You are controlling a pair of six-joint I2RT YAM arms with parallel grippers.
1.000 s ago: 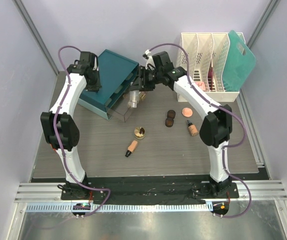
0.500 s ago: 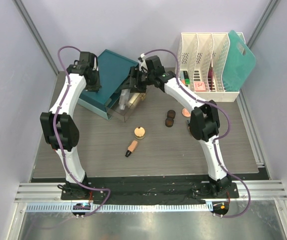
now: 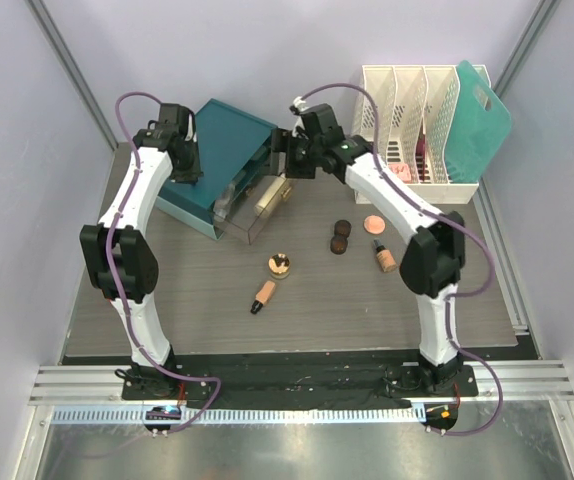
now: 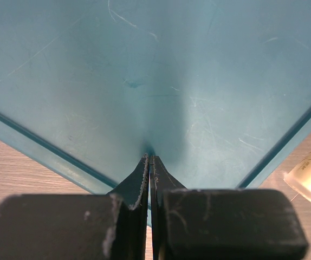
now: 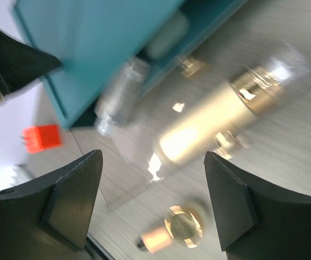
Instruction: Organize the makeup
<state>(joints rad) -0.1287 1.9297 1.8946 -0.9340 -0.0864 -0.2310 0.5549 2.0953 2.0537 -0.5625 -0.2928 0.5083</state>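
Observation:
My right gripper (image 3: 287,165) (image 5: 153,157) is open and empty, just above the far end of the clear drawer (image 3: 250,228) pulled out of the teal box (image 3: 222,130). A cream bottle with a gold cap (image 3: 272,195) (image 5: 209,122) lies in that drawer beside a clear bottle (image 5: 120,95). My left gripper (image 3: 185,170) (image 4: 150,158) is shut with its tips on the teal box top. On the table lie a gold-rimmed round jar (image 3: 279,265) (image 5: 182,225), a beige tube (image 3: 263,295), two dark-brown jars (image 3: 340,236), a peach compact (image 3: 374,222) and a beige bottle (image 3: 384,258).
A white slotted rack (image 3: 407,90) with a teal board (image 3: 479,120) and small items in it stands at the back right. Wall panels close in the table on the left, right and back.
My right gripper carried the cream bottle left over the drawer, let it go so it lies in the drawer, and drew back to the right, open. The left arm has not moved.

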